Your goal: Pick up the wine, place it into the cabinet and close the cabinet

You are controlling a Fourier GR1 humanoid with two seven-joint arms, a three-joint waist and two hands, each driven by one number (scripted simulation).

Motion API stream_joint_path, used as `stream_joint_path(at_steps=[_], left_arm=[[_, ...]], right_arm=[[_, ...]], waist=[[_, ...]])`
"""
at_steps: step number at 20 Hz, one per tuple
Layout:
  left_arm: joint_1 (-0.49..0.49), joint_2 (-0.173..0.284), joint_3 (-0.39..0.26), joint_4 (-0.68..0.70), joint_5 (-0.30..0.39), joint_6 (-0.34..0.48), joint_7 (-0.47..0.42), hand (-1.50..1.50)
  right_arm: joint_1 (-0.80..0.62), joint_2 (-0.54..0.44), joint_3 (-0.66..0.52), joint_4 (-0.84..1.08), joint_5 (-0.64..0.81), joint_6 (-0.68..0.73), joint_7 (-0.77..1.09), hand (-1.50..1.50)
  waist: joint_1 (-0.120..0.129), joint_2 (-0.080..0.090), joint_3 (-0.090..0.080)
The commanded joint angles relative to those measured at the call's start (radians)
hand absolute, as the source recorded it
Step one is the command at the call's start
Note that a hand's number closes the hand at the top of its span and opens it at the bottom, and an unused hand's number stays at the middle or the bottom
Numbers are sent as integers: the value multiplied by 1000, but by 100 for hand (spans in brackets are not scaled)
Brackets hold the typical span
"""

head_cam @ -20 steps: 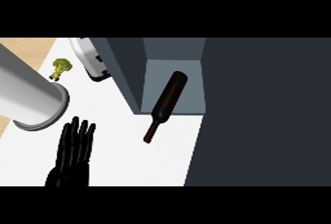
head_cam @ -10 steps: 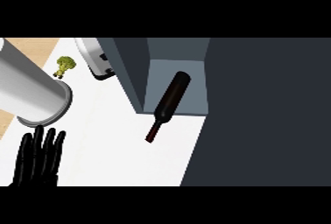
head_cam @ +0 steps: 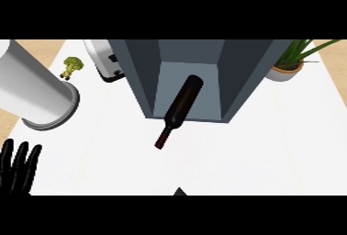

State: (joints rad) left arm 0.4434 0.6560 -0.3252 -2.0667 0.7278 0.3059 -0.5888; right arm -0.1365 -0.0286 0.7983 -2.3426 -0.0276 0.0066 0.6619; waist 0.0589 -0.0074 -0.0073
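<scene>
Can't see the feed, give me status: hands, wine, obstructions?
Left hand open, low left. Right hand unseen. Wine bottle half inside cabinet, neck sticking out.

Wine bottle (head_cam: 180,108): dark glass, glossy. Cabinet (head_cam: 240,73): matt grey-blue panels, smooth. Counter (head_cam: 257,151): smooth white, matt; pale wood-look floor at edges. Cylinder (head_cam: 30,94): smooth light-grey shell, plastic-like. Left hand (head_cam: 17,170): black, slight sheen. Plant pot (head_cam: 284,72): light grey, brown at the top.

- No text, label, brand, number or sign can be read anywhere in the head view.
- The wine bottle (head_cam: 180,108), lying at the centre with its neck toward 7 o'clock, shows a plain dark surface with no legible label.
- The cabinet (head_cam: 237,69) at 12 o'clock carries no markings.
</scene>
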Motion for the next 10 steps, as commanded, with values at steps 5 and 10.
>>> stream_joint_path(at_steps=[5, 10], left_arm=[[43, 65, 132, -30, 88, -108, 0, -150], [55, 86, 188, 5, 135, -178, 9, -150]], right_arm=[[-413, 27, 11, 249, -73, -290, -1, 150], [-716, 28, -92, 443, -225, -381, 20, 150]], waist=[[21, 8, 2], [20, 10, 3]])
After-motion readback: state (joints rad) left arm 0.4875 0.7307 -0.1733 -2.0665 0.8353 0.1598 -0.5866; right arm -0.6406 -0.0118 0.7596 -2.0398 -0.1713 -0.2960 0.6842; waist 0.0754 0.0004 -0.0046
